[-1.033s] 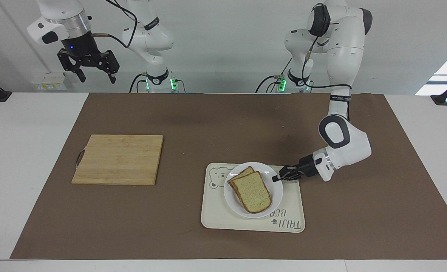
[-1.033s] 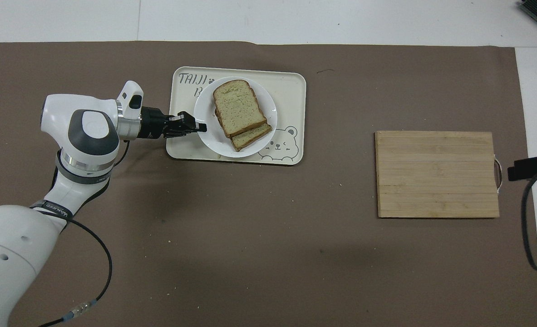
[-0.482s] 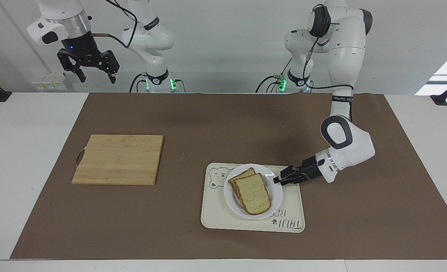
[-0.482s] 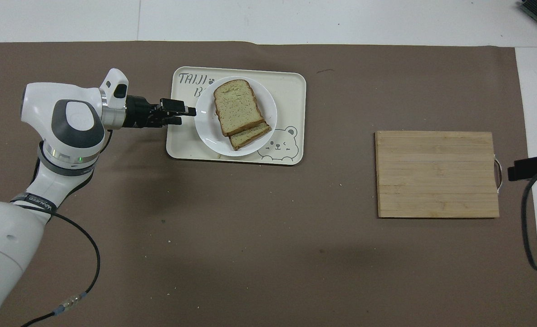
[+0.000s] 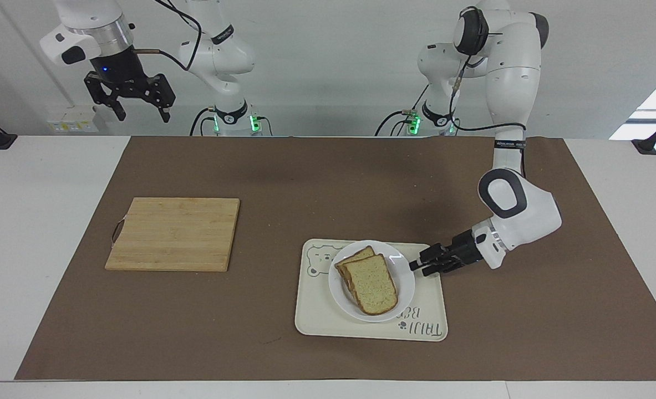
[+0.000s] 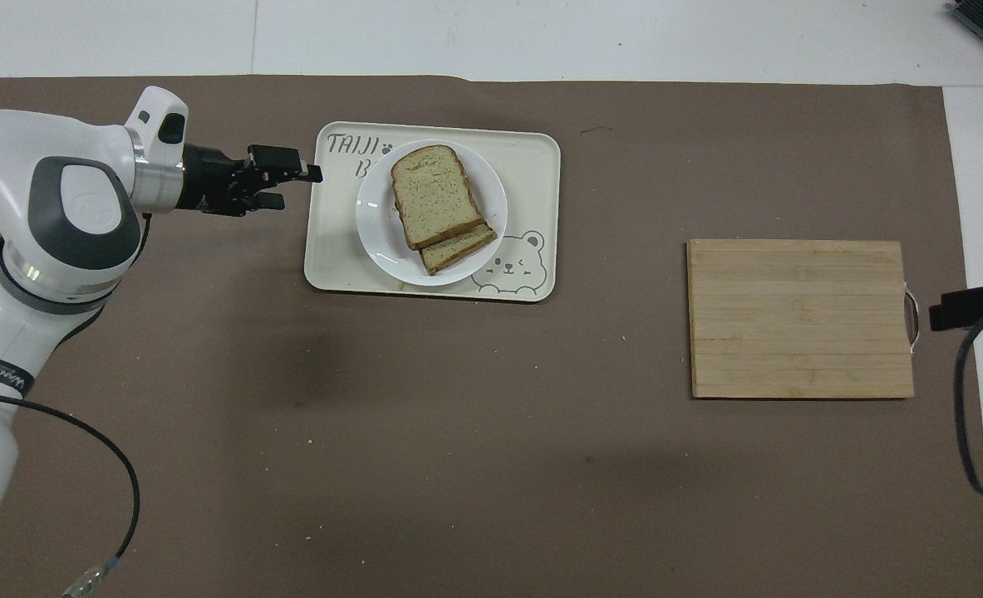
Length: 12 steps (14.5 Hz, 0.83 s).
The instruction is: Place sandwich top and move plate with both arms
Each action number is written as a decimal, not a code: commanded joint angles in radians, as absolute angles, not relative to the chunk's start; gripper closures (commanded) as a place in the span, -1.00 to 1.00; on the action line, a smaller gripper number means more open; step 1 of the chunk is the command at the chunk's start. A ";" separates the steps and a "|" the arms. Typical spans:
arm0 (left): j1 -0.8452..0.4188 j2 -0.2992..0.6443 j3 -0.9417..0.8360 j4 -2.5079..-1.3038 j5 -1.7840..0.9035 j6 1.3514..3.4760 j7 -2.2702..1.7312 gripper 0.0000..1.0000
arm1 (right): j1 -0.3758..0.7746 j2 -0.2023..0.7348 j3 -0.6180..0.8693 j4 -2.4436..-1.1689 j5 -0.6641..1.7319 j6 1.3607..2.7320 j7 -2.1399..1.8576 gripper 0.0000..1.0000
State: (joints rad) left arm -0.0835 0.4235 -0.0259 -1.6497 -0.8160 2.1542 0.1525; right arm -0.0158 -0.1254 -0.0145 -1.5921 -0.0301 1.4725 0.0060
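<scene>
The sandwich top [image 5: 371, 284] [image 6: 430, 195], a speckled slice with a brown crust, lies on another slice whose edge peeks out nearer the robots. Both rest on the white plate [image 5: 404, 280] [image 6: 375, 228], which sits on the cream tray [image 5: 316, 318] [image 6: 533, 158]. My left gripper [image 5: 420, 269] [image 6: 300, 187] hangs low and open over the tray's edge toward the left arm's end. It is a short gap from the plate's rim and holds nothing. My right gripper [image 5: 139, 113] waits open, raised high at the robots' end of the table above the right arm's side.
A wooden cutting board [image 5: 175, 233] [image 6: 798, 320] with a small handle lies on the brown mat toward the right arm's end of the table. A few crumbs dot the mat.
My left gripper opened, let go of the plate's rim and drew back toward the left arm's end of the table. The plate and bread stay on the tray. The right arm has not moved.
</scene>
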 commanded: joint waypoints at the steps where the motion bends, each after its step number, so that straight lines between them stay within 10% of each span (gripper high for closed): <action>1: -0.077 0.364 0.009 -1.664 -0.677 2.093 0.097 -1.00 | -0.020 -0.137 -0.014 -1.601 -0.025 1.473 -0.021 -1.00; 12: -0.077 0.091 0.048 -1.660 -0.032 1.827 -0.025 -1.00 | -0.020 -0.137 -0.014 -1.601 -0.025 1.473 -0.021 -1.00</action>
